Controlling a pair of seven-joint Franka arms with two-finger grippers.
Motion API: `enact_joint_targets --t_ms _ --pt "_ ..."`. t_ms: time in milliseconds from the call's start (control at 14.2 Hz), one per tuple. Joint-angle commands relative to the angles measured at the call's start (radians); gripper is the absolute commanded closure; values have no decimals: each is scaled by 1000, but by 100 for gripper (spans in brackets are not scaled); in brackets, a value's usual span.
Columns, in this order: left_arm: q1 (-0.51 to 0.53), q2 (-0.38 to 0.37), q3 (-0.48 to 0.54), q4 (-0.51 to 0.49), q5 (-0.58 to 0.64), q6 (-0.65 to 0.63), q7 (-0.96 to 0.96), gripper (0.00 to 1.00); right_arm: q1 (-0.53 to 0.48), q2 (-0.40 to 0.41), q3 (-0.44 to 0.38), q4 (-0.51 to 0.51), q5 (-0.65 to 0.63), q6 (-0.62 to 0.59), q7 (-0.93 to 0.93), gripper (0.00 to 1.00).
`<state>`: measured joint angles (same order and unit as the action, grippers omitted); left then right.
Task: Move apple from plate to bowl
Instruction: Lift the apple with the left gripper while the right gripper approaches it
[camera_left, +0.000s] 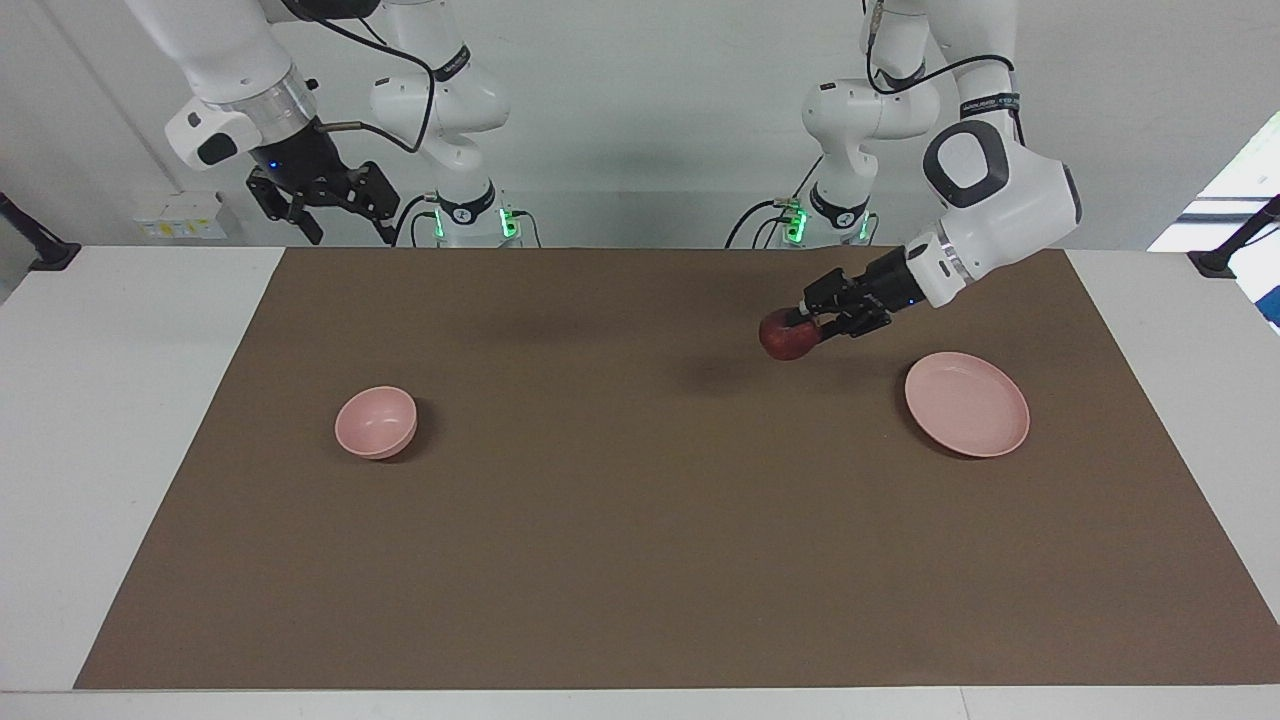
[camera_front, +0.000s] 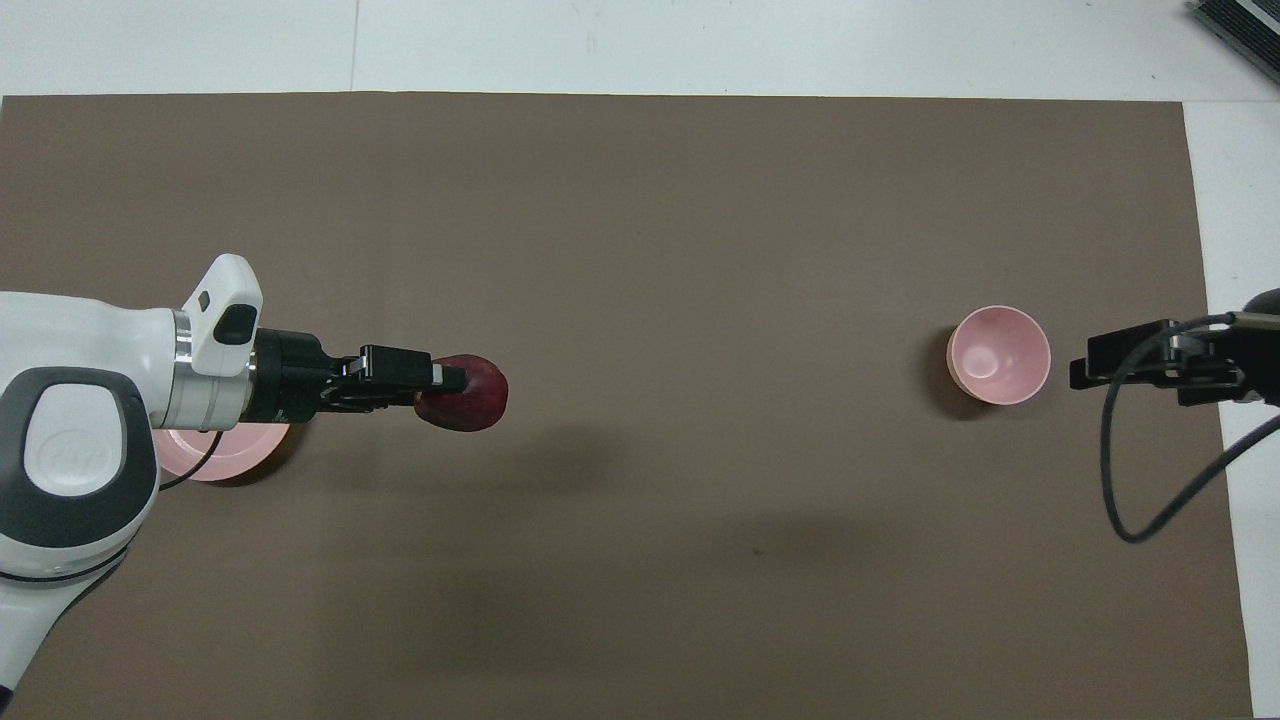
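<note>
We see the left pincer clamped on the apple, holding it in the air over the brown mat that covers the desk. The apple sits at the very tip of the pincer, gripped between the two fingers, with most of its dark red body sticking out past them toward the middle of the mat. In the overhead view one finger lies across the top of the apple, and the left pincer slants down from its wrist.

The plate lies at the left arm's end of the mat, bare, and the held apple is clear of its rim, off toward the bowl's end. The bowl stands well apart from it at the right arm's end.

The right pincer waits raised over the desk's edge near its own base; its fingers stand wide open.
</note>
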<state>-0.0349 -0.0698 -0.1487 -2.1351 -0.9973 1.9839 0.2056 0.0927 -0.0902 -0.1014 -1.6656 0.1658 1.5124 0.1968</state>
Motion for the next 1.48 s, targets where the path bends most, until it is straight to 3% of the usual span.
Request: enact_joint_targets --t_ms 0,424,777,989,1201,1413 --pt "-3 -24 -34 -5 -107 -16 -44 100 5 -14 8 -75 108 51 160 0" --pt "-3 -53 -159 -11 -332 108 -72 100 128 24 8 -109 297 135 556 0" --pt "-3 -56 -316 -12 -512 375 -74 100 166 33 8 -125 489 224 835 0" --pt "-3 -59 -365 -12 -584 446 -75 100 193 58 8 -126 575 305 998 0" --pt "-2 -65 -423 -5 -647 559 -75 100 223 86 8 -125 623 338 1050 0" --pt "-2 -67 -428 1 -656 576 -75 100 243 107 8 -125 650 351 1050 0"
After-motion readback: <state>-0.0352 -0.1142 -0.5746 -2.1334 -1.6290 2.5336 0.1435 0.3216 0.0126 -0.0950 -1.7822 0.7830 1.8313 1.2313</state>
